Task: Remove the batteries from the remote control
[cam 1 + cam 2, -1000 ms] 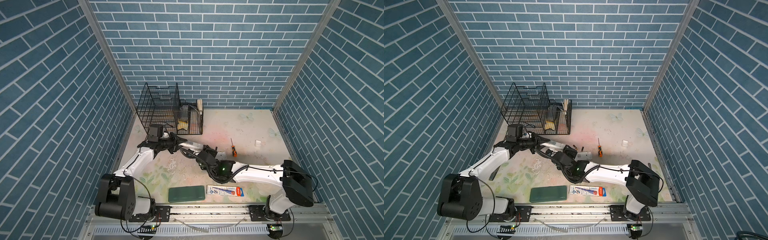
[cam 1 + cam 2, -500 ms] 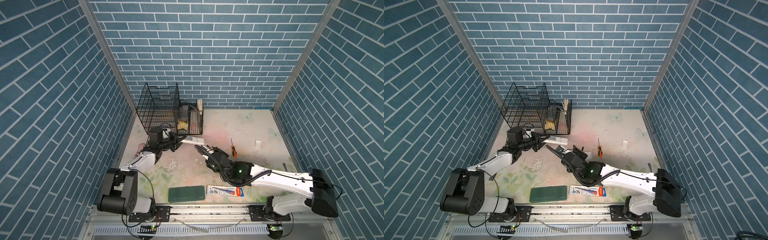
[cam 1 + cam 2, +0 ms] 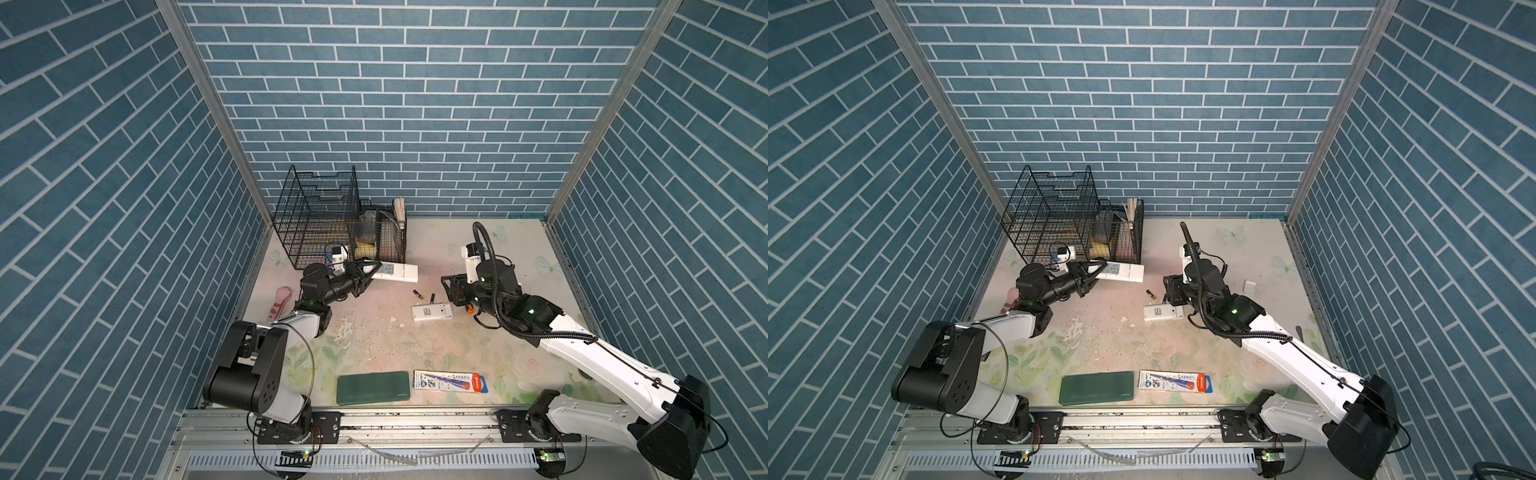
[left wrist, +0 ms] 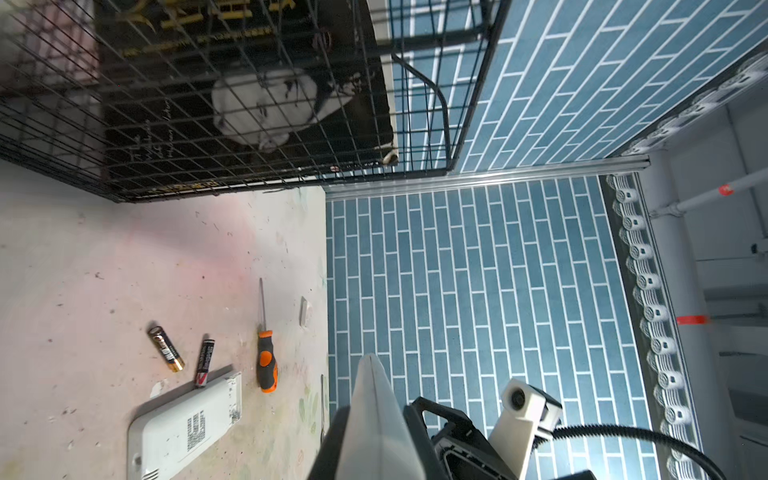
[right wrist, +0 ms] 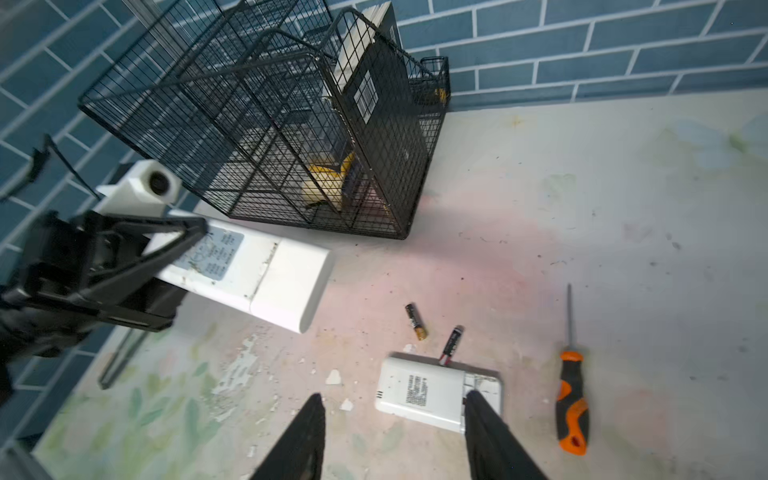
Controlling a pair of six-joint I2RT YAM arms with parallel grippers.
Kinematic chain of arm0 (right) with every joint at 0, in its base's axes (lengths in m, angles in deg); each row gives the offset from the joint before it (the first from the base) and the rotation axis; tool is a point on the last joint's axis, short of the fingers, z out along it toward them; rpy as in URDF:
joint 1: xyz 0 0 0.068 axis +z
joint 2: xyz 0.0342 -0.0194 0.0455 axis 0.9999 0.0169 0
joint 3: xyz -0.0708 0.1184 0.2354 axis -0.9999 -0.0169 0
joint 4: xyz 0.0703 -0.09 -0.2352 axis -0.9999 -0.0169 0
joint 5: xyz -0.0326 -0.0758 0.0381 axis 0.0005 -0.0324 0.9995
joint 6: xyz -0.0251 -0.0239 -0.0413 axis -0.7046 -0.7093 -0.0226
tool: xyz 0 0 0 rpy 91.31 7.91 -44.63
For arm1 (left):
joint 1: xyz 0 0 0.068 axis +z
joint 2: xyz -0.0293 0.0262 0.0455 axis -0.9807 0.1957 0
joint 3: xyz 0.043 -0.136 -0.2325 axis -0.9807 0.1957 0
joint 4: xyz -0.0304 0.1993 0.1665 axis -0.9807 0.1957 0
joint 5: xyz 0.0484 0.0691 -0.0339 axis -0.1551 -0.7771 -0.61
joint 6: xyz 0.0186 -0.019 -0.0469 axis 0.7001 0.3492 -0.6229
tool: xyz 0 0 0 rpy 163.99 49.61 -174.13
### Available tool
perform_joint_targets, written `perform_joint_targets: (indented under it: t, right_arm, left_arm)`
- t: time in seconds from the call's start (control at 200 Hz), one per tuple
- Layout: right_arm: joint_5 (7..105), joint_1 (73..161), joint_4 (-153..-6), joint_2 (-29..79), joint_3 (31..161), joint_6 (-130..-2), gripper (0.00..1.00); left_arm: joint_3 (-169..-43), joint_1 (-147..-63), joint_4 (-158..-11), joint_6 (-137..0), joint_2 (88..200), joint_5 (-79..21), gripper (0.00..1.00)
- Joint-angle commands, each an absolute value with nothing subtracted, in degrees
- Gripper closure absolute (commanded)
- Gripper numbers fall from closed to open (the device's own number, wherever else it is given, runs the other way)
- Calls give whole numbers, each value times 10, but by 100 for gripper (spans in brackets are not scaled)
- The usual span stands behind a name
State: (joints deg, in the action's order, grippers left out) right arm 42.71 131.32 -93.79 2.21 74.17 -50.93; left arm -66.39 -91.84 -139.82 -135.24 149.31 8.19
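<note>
My left gripper [image 3: 365,272] [image 3: 1090,272] is shut on one end of a long white remote control [image 3: 395,272] [image 5: 257,274] and holds it off the table beside the wire basket; the left wrist view shows it edge-on [image 4: 374,415]. Two black batteries with gold ends [image 5: 416,321] [image 5: 451,346] [image 4: 166,348] [image 4: 205,361] lie loose on the table. A shorter white casing with a label [image 3: 432,311] [image 5: 436,392] lies flat beside them, touching one battery. Above that casing hangs my right gripper [image 3: 451,291] [image 5: 394,398], open and holding nothing.
An orange-handled screwdriver [image 5: 571,399] lies right of the casing. A black wire basket [image 3: 320,224] with books stands at the back left. A green case [image 3: 373,387] and a printed packet [image 3: 451,381] lie at the front edge. A pink object [image 3: 280,301] is by the left wall.
My right arm has swung from the middle back to the right and its jaws have widened; the short white casing now lies on the table. The left gripper shifted the remote toward the basket.
</note>
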Motion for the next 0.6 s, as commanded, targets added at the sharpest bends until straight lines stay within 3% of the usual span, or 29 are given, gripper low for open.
perform_joint_targets:
  t: [0.0, 0.595]
  right_arm:
    - [545, 1278, -869, 10, 725, -401, 44]
    - [680, 1248, -741, 117, 721, -303, 45]
  left_arm:
    - [-654, -938, -1532, -1374, 1512, 91, 100]
    - [-637, -961, -1593, -1373, 1531, 66, 100]
